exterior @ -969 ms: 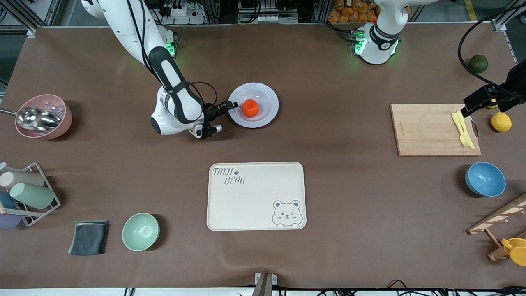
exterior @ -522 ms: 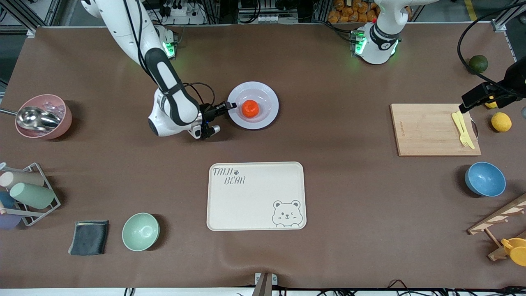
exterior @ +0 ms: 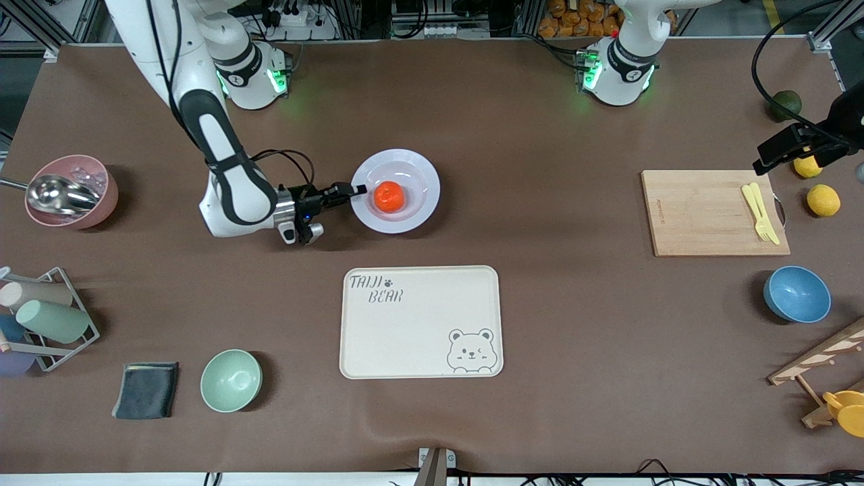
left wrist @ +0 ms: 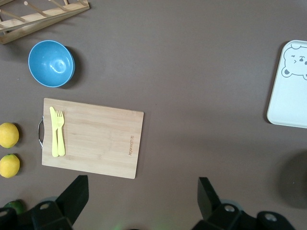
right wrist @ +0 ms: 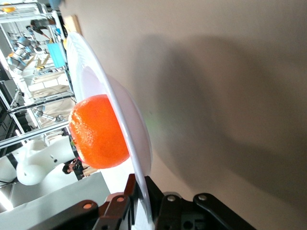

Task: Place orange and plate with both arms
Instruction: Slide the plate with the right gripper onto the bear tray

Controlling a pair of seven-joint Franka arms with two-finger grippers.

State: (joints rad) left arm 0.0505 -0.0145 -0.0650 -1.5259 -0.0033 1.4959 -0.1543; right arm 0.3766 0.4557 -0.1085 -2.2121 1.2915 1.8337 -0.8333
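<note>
The pale lavender-white plate [exterior: 418, 196] is held above the table, over the area between the robot bases and the cream tray. The orange [exterior: 389, 196] sits in its middle. My right gripper [exterior: 356, 190] is shut on the plate's rim at the right arm's end of it. In the right wrist view the rim [right wrist: 120, 110] runs between the two fingers and the orange [right wrist: 98, 132] rests on the plate. My left gripper [exterior: 776, 165] is open and empty, high over the wooden cutting board's end; its fingers [left wrist: 74, 196] show apart in the left wrist view.
A cream bear-printed tray [exterior: 422, 321] lies nearer the camera than the plate. A cutting board [exterior: 709, 212] with yellow cutlery [exterior: 759, 212], two lemons [exterior: 823, 200], a dark green fruit [exterior: 786, 102] and a blue bowl [exterior: 796, 294] are at the left arm's end. A pink bowl [exterior: 74, 191], green bowl [exterior: 231, 380] and cup rack [exterior: 40, 317] are at the right arm's end.
My right gripper has carried the plate with the orange toward the right arm's end and nearer the camera. My left gripper has stayed almost where it was.
</note>
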